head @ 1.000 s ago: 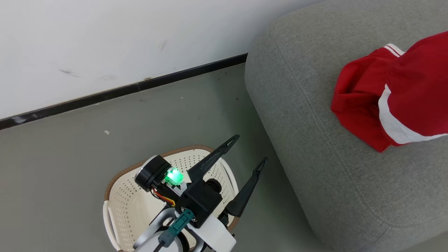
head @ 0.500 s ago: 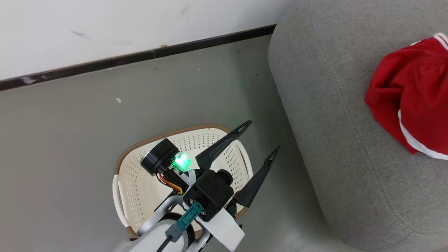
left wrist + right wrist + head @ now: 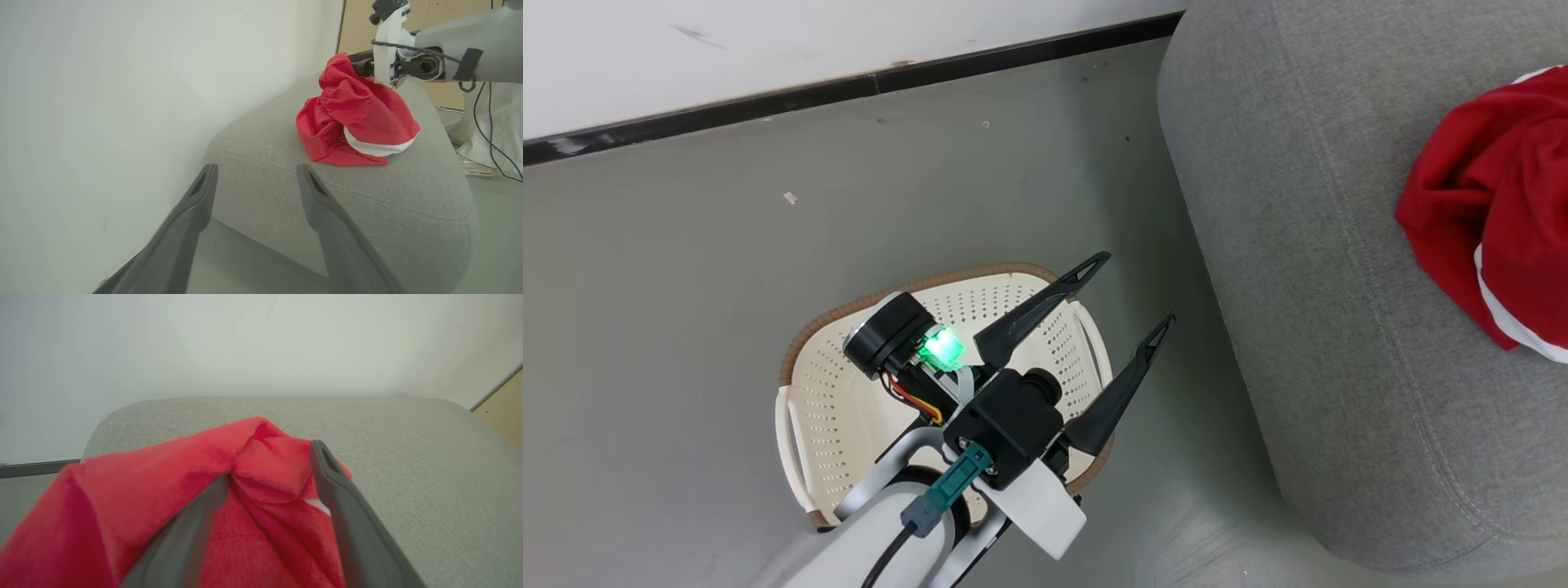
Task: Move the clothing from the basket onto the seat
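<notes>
The red clothing [image 3: 1486,204] lies bunched on the grey seat [image 3: 1339,367] at the head view's right edge. In the left wrist view the clothing [image 3: 355,118] rises to a peak at my right gripper [image 3: 356,67]. My right gripper [image 3: 271,461] is open, with the red fabric [image 3: 163,477] draped over its left finger and lying between both. My left gripper [image 3: 1129,292] is open and holds nothing, hovering over the cream basket [image 3: 849,408] on the floor. The part of the basket's inside that shows is bare perforated plastic; my arm hides the rest.
A white wall with a black baseboard [image 3: 849,82] runs behind the basket across grey floor [image 3: 686,245]. The seat's rounded corner [image 3: 229,147] stands close to the wall. Beyond the seat are a wooden panel [image 3: 449,12], black cables [image 3: 490,134] and white fabric.
The head camera has turned, shifting the whole picture. My left gripper stays open over the basket. The red clothing has sunk from a stretched-up shape to a lower bunch on the seat.
</notes>
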Controlling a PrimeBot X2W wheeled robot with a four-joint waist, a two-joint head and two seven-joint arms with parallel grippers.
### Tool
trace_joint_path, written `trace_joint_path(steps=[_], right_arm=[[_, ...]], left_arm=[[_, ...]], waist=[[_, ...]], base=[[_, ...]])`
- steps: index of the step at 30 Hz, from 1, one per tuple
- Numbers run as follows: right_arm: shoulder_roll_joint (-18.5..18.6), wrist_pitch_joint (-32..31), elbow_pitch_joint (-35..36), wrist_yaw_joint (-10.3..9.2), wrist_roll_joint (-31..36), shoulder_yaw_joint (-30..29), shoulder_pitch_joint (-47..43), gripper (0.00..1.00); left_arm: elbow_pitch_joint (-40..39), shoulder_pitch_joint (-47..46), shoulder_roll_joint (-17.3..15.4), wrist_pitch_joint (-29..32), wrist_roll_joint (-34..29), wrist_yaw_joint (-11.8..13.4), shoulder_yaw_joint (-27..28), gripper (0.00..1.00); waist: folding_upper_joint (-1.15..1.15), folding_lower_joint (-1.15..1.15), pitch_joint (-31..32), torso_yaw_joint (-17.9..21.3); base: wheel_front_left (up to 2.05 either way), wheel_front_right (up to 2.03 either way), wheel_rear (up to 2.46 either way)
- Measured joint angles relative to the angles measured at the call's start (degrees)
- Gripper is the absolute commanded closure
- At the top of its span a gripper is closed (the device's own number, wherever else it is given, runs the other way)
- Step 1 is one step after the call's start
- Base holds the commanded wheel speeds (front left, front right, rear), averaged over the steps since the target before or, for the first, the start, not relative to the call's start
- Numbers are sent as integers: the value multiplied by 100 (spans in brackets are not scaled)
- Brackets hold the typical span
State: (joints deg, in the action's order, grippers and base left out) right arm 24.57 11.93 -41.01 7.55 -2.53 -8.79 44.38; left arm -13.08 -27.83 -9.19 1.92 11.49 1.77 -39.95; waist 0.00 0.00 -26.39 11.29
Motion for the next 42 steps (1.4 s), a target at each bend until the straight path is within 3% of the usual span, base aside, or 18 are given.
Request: trace_joint_path(steps=[13,30,42], right_arm=[[-9,211,256,0,-81,386,-118,0],[-199,227,1089,0,-355,599,-1143,0],[-509,227,1981,0,-464,793,-1522,0]], left_arm=[[245,3,-15,-107,222,-1,183,0],[490,125,-96,-230,388,-11,414,0],[682,342,-154,-487,480,213,802,0]], waist=[[0,0,138,284],[0,0,462,718],[0,0,784,828]], base=[[0,0,0],[0,0,0],[0,0,0]])
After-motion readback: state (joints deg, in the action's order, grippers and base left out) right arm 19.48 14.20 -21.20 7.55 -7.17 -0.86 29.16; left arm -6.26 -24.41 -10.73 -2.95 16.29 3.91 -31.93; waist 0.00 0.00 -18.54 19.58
